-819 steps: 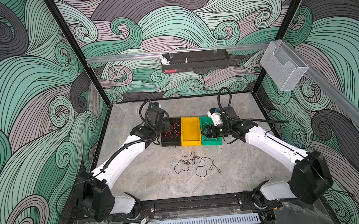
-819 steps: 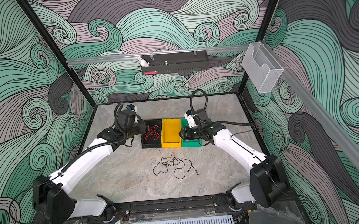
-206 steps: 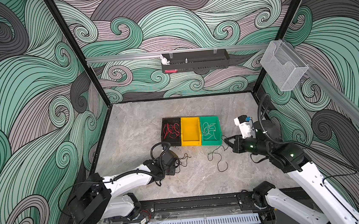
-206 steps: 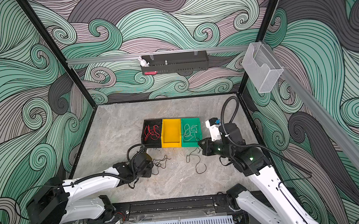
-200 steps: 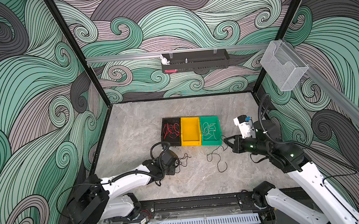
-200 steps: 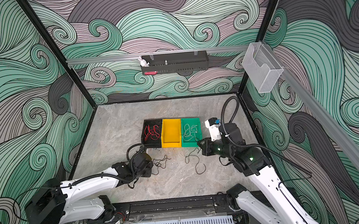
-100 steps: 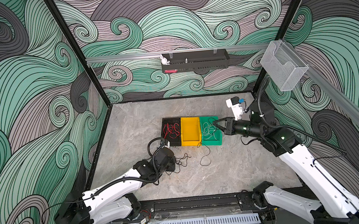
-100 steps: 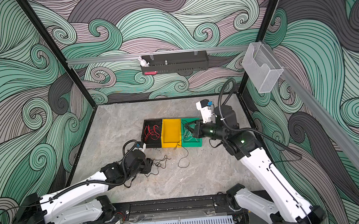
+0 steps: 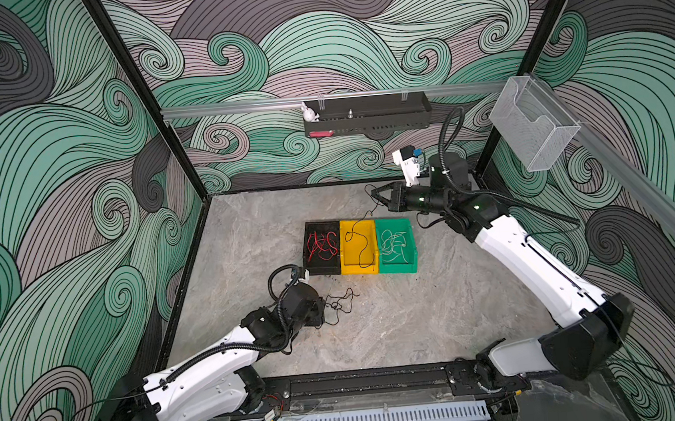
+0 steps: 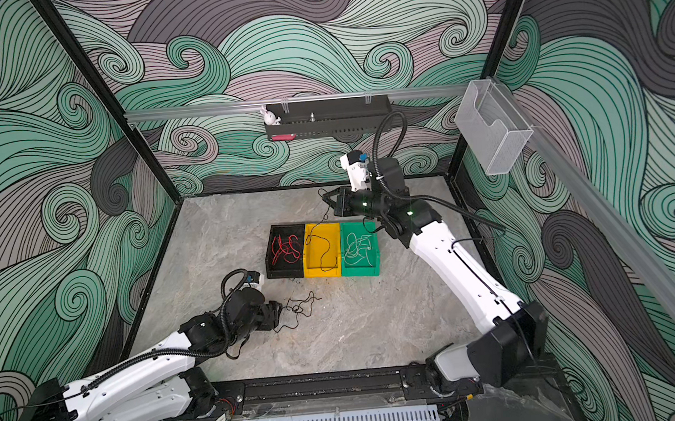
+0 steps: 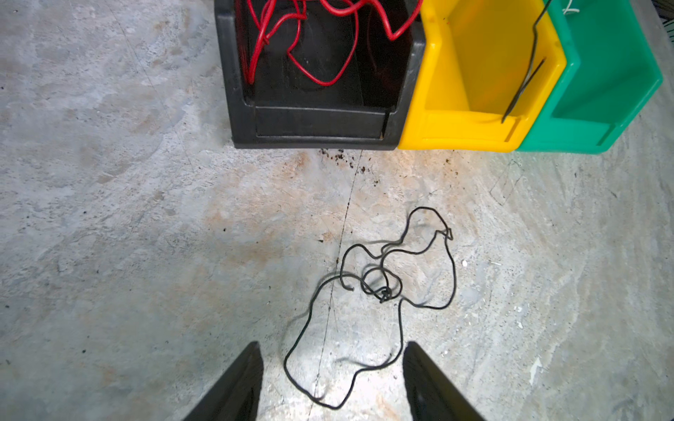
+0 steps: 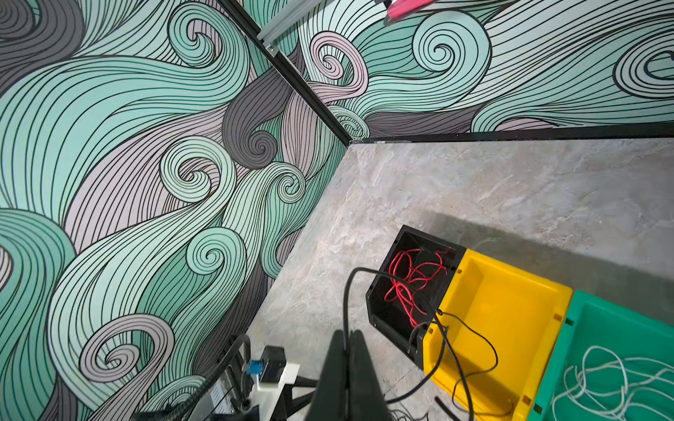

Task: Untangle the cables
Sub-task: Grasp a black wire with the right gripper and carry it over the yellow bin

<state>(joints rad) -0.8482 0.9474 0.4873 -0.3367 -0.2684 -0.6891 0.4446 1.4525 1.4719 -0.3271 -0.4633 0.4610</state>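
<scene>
- Left wrist view: left pincer [image 11: 332,350] stands open, low over the desk [image 11: 109,218]. The black tangle [image 11: 383,288] lies just ahead, one loop between the jaws, its length pointing toward the yellow bin [image 11: 456,140]. This arm is nearer.
- Right wrist view: right pincer [image 12: 346,333] is closed on a black cable [image 12: 345,299], which hangs into that bin.

This is a robotics lab test cell. A white left arm [image 9: 200,373] and right arm [image 9: 532,261] are bolted to a black rail [image 9: 363,384] at the near edge of a stone-look tabletop [image 9: 420,316]. Wave-patterned walls [image 9: 313,47] and black frame posts [image 9: 142,91] enclose it.
</scene>
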